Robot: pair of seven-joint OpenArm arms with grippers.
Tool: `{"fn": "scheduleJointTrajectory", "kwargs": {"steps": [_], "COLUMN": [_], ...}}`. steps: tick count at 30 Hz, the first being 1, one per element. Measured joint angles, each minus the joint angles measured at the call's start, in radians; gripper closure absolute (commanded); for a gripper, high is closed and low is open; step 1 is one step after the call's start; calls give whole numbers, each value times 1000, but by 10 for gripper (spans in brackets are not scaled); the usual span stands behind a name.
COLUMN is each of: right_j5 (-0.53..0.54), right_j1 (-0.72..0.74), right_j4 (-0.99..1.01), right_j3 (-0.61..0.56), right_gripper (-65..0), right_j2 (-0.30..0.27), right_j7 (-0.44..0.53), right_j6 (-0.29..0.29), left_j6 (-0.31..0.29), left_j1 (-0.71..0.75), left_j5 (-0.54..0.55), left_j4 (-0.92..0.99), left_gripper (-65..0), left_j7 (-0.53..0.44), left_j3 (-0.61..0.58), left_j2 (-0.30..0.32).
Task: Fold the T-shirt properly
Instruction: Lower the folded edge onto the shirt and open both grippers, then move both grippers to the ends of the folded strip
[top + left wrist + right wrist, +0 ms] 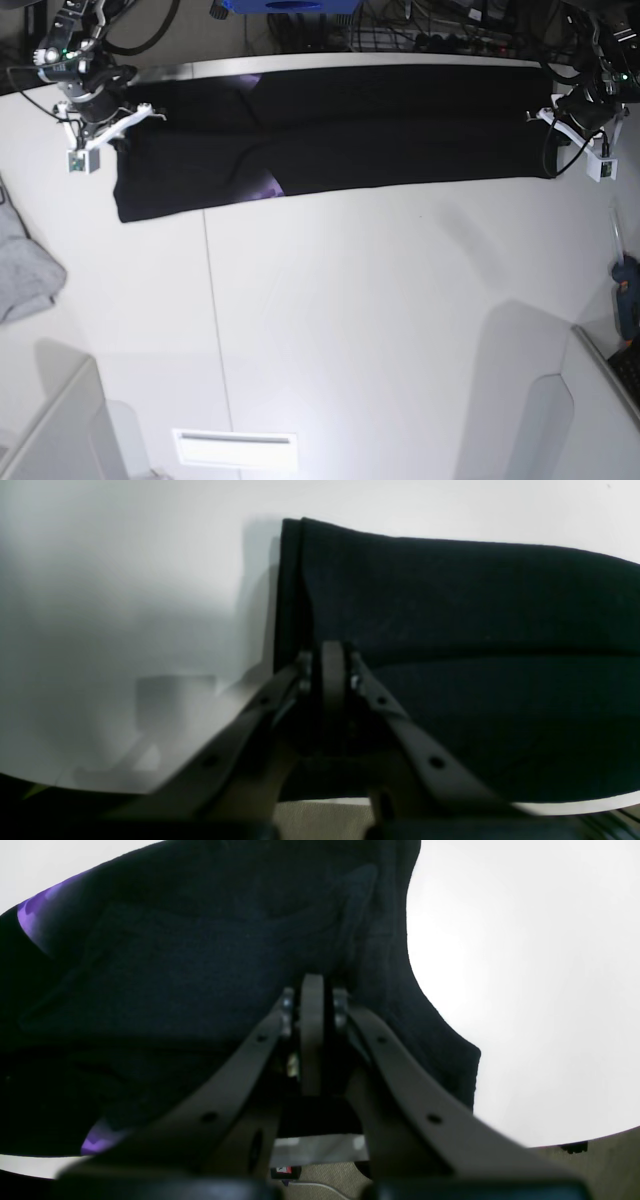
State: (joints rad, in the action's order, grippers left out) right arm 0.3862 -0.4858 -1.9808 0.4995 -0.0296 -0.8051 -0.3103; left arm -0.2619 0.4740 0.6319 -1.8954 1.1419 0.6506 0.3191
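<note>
The T-shirt (340, 140) lies folded into a long black band across the top of the white table (380, 330) in the base view, with a purple patch showing near its lower left edge. The left gripper (331, 662) sits at the band's right end, its fingers (334, 675) pinched narrow on the cloth's hemmed edge. The right gripper (312, 1000) sits at the upper left, fingers (312, 1005) closed onto the dark fabric. A grey garment (25, 265) rests at the left edge.
</note>
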Motion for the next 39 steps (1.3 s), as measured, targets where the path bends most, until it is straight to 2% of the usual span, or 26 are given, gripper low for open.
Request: {"fn": "scheduleJointTrajectory", "kwargs": {"steps": [2,4,5,7,8,12,14,16,18,21,23,24,25,26,27,28,32,36,39], "right_j5": [0,0,-1,-2,-1,0,0,0,0,0,0,3,3,-1,0,0,5,-6,9], "right_j1": [0,0,0,0,0,0,0,0,0,0,0,0,3,6,12,27,112,157,204], "right_j4": [0,0,0,0,0,0,0,0,-1,-1,-1,-2,-3,-3,-1,2,122,277,355], "right_j3": [0,2,4,7,7,7,7,7,7,7,6,4,2,2,2,1,4,11,11], "right_gripper": [0,-108,-158,-239,-260,-264,-264,-264,-264,-263,-252,-228,-186,-138,-74,0,0,0,0], "right_j2": [0,0,0,0,0,0,0,0,0,0,0,0,0,0,0,2,8,-4,-37], "right_j7": [0,0,0,0,0,5,8,8,14,85,137,156,160,159,153,137,51,46,57], "right_j6": [0,0,0,0,0,0,0,0,0,0,0,-1,-16,-54,-96,-129,-152,-144,-153], "left_j6": [0,0,0,0,0,0,0,1,0,0,0,0,0,0,0,0,-1,0,1], "left_j1": [0,0,0,0,0,0,8,19,31,34,34,32,31,30,26,16,-23,-49,-81], "left_j5": [0,0,0,-5,-3,-4,-3,-3,-3,4,3,0,0,2,-5,-2,-3,-7,-3], "left_j4": [0,0,0,0,0,0,-1,-16,-45,-57,-56,-54,-51,-49,-48,-46,13,136,207], "left_gripper": [0,0,-26,-165,-225,-467,-536,-556,-556,-550,-485,-408,-301,-188,-39,0,0,0,0], "left_j7": [0,0,0,0,0,0,-1,3,2,-1,-1,-1,-1,-2,2,6,-4,-5,-5], "left_j3": [0,4,5,8,8,8,9,10,10,10,10,12,12,10,4,0,0,0,3], "left_j2": [0,0,0,0,0,0,1,0,0,0,-10,-21,-35,-47,-54,-63,-87,-86,-85]}}
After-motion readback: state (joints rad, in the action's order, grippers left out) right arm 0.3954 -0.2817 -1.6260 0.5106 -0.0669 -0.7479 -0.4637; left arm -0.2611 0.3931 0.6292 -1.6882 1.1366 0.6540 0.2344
